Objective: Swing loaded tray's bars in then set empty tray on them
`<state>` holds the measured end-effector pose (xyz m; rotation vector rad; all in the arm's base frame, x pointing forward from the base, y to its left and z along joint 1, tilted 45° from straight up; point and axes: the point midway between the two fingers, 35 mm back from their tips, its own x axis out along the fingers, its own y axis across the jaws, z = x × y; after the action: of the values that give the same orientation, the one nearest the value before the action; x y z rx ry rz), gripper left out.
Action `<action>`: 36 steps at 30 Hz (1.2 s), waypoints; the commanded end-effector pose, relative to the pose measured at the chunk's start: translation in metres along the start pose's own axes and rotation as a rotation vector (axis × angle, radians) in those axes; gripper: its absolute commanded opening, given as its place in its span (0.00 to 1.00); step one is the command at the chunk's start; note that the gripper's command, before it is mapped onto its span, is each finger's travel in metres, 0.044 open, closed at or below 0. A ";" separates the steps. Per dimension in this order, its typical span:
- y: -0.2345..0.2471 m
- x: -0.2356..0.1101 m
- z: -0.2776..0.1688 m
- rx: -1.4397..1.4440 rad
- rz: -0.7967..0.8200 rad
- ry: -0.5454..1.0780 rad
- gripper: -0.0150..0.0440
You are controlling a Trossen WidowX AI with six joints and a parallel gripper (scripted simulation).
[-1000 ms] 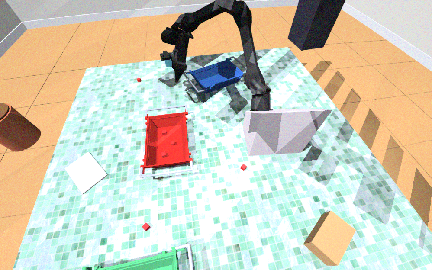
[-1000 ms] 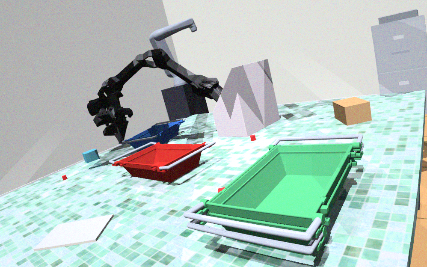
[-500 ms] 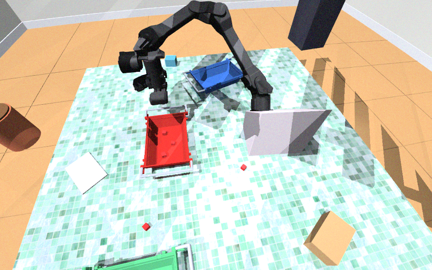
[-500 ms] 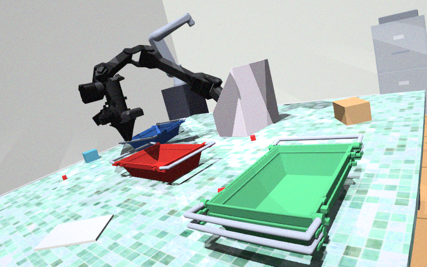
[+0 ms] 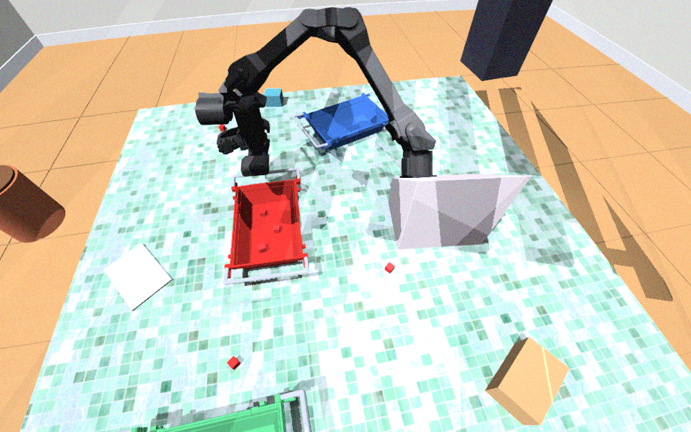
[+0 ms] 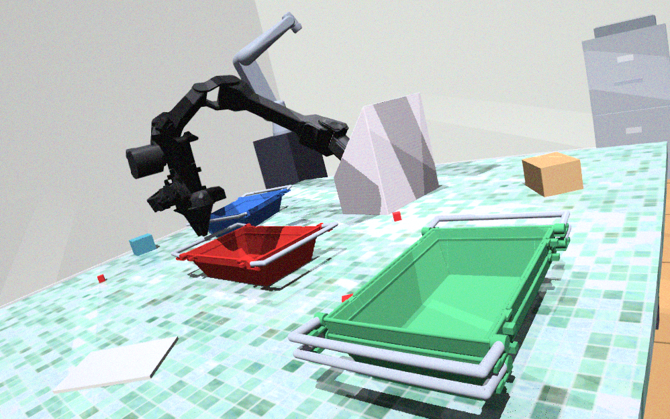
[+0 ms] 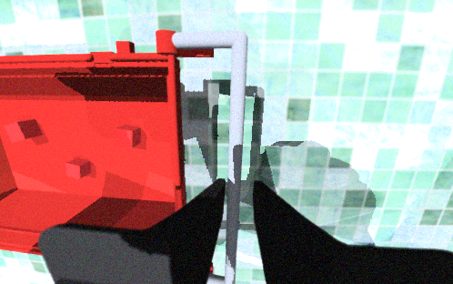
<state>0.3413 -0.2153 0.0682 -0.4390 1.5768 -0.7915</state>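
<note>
Red tray (image 5: 244, 211) (image 6: 276, 269) (image 7: 172, 136): stood upright on the table, small blocks (image 5: 262, 247) (image 7: 78, 167) inside.
Near bar (image 5: 269, 172) (image 6: 223, 231) (image 7: 237, 91): swung out, below or between my jaws (image 5: 255, 165) (image 6: 201, 234).
My jaws: slightly parted, gripping nothing.
Opposite bar (image 5: 264, 277) (image 6: 296, 244): also out.
Blue tray (image 5: 346, 122) (image 6: 262, 209): empty, probably mine to stack, well apart.
Done: nothing visible.
Left: both swings, stacking level, release.

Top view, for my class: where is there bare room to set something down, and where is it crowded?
The widest patch lies between the loose red cube and the tan block. A smaller one separates the red tray from the pale wedge. It is crowded at the tray's far bar, under the gripper.
</note>
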 end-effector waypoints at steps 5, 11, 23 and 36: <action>0.002 0.032 -0.007 -0.016 -0.005 0.024 0.39; 0.002 0.032 -0.007 -0.016 -0.005 0.024 0.39; 0.015 0.010 -0.006 -0.016 -0.003 0.024 0.39; 0.051 -0.002 -0.007 -0.016 -0.001 0.024 0.39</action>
<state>0.3424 -0.1857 0.0514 -0.4482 1.5839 -0.8073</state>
